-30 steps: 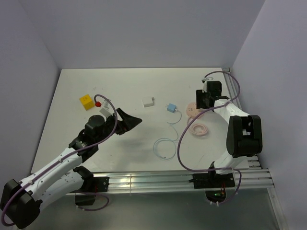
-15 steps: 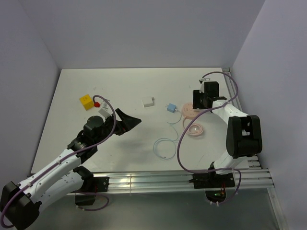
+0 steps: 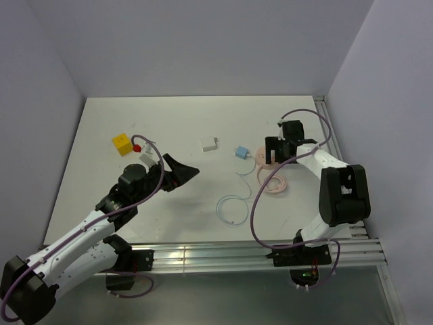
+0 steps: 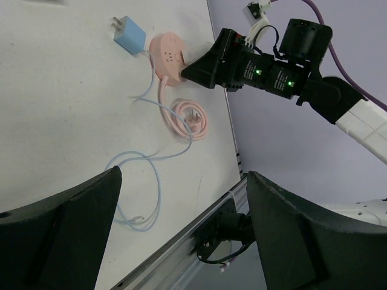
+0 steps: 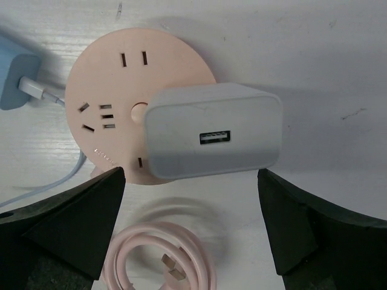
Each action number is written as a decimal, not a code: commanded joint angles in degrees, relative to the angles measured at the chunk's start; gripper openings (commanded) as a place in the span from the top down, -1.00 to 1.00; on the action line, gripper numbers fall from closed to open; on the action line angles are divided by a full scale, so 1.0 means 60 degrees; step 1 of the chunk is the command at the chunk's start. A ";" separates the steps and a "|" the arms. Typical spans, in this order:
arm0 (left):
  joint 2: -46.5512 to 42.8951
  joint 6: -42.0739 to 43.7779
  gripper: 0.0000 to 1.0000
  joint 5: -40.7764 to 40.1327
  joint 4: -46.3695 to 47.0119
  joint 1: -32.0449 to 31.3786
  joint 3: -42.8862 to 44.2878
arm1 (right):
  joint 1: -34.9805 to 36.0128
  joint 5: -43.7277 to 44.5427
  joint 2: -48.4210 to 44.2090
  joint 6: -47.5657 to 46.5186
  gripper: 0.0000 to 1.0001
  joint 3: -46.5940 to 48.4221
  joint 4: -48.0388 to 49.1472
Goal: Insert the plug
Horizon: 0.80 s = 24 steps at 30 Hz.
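The light-blue plug (image 3: 240,152) lies flat on the table at the end of a thin white looping cable (image 3: 233,206). It also shows in the left wrist view (image 4: 130,37) and at the left edge of the right wrist view (image 5: 15,81). Just right of it is a round pink socket (image 5: 115,103) with a white USB adapter block (image 5: 214,136) seated on it. My right gripper (image 3: 274,150) hovers over the socket, open and empty (image 5: 193,229). My left gripper (image 3: 183,172) is open and empty (image 4: 181,241), well left of the plug.
A pink coiled cord (image 3: 275,183) lies in front of the socket. A second small white adapter (image 3: 209,143) sits left of the plug. A yellow cube (image 3: 122,143) and a small red piece (image 3: 137,146) are at the far left. A metal rail (image 3: 328,128) runs along the table's right edge.
My right gripper has moved toward me and slightly left, and now sits over the pink socket. The left arm has barely moved. The plug has not moved.
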 commanded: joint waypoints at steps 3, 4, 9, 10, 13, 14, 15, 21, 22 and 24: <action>-0.0104 0.0136 -0.79 0.0001 0.0226 -0.0042 0.0046 | 0.0033 0.0543 -0.0577 0.0049 -0.96 0.0568 -0.0114; -0.0104 0.0151 -0.79 0.0001 0.0211 -0.0042 0.0075 | 0.0003 0.0500 -0.0533 0.0019 -0.96 0.0672 -0.0201; -0.0191 0.0239 -0.80 -0.0028 0.0095 -0.0042 0.0105 | -0.0319 0.0162 -0.0182 -0.0215 -0.94 0.1446 -0.0348; -0.0191 0.0268 -0.80 -0.0072 0.0065 -0.0042 0.0134 | -0.0392 0.0177 -0.0109 -0.0244 -0.93 0.1550 -0.0421; -0.0279 0.0327 -0.81 -0.0130 -0.0008 -0.0027 0.0163 | -0.0509 -0.0277 0.0097 -0.0289 -0.88 0.1844 -0.0538; -0.0265 0.0356 -0.81 -0.0145 -0.0023 -0.0027 0.0163 | -0.0553 -0.0306 0.0112 -0.0289 -0.87 0.1874 -0.0539; -0.0279 0.0385 -0.81 -0.0145 -0.0023 -0.0027 0.0163 | -0.0583 -0.0364 0.0141 -0.0303 -0.87 0.1888 -0.0510; -0.0148 0.0400 -0.81 -0.0043 0.0021 -0.0041 0.0178 | -0.0759 -0.1024 0.0375 -0.0332 -0.75 0.1874 -0.0509; -0.0133 0.0429 -0.81 -0.0043 0.0021 -0.0027 0.0178 | -0.0759 -0.1039 0.0390 -0.0362 -0.73 0.1845 -0.0466; -0.0162 0.0444 -0.81 -0.0072 0.0021 -0.0042 0.0163 | -0.0788 -0.1068 0.0347 -0.0362 -0.71 0.1714 -0.0407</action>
